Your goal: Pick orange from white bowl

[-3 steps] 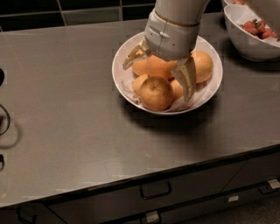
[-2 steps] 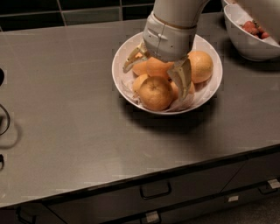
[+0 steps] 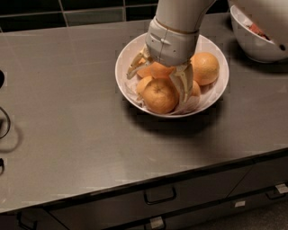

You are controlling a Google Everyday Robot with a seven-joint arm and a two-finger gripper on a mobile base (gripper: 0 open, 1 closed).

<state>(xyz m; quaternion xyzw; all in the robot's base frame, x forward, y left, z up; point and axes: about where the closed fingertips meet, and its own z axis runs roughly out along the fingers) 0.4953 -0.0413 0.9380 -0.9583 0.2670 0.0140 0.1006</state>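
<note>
The white bowl (image 3: 216, 96) sits at the back middle of the dark counter, lined with crumpled white paper and holding several oranges. The orange (image 3: 159, 96) with a puckered stem dimple lies at the bowl's front. My gripper (image 3: 157, 85) reaches down into the bowl from above, open. Its left finger (image 3: 133, 67) is by the bowl's left side. Its right finger (image 3: 184, 83) is just right of the dimpled orange. Another orange (image 3: 156, 71) sits between the fingers, under the wrist. A smoother orange (image 3: 204, 67) lies to the right, apart from the gripper.
A deeper white bowl (image 3: 256, 47) with red fruit stands at the back right, close to the arm. A dark tiled wall (image 3: 67, 11) runs behind the counter. Drawers with handles (image 3: 159, 196) are below the counter's front edge. Dark stove parts (image 3: 3, 121) show at the left edge.
The gripper has barely moved; it stays low over the oranges in the bowl with its fingers spread. The oranges have not visibly shifted.
</note>
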